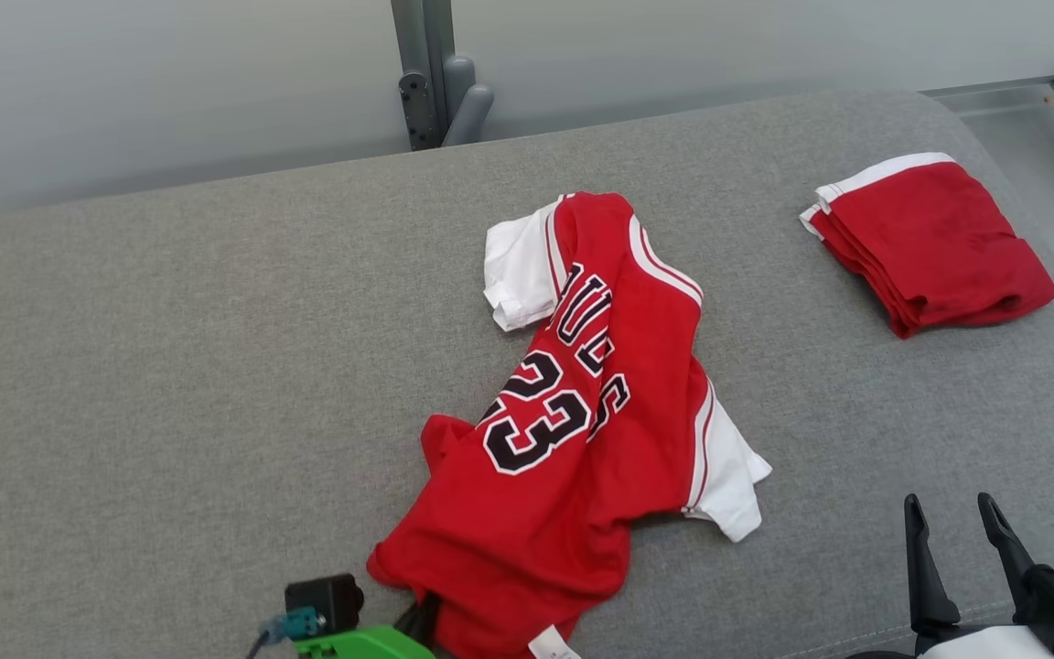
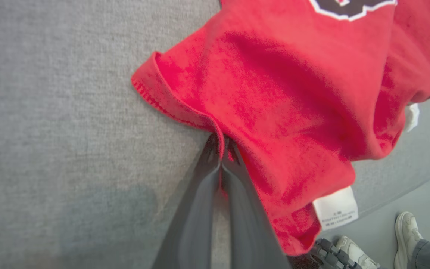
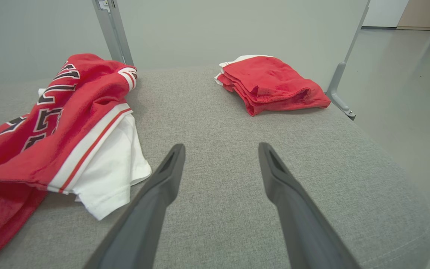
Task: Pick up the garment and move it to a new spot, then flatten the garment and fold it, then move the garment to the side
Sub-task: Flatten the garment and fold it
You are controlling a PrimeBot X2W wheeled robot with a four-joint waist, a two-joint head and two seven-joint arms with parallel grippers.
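a: where's the jersey [image 1: 573, 430] lying?
b: crumpled in the middle of the grey padded surface [image 1: 170, 366], hem end nearest the robot, well apart from the folded red pile [image 1: 930, 243] at the far right
a: and the grippers?
b: left gripper [image 2: 222, 149] is pinched together on the rolled hem [image 2: 170, 108]; right gripper [image 3: 220, 157] hangs with fingers apart near the white sleeve [image 3: 114, 179], holding nothing
a: how will it handle?
b: light, limp knit, i'd guess; it will sag and drag from one corner, so a second hold on the far hem corner or a shoulder looks wise, and the thin pinch could slip
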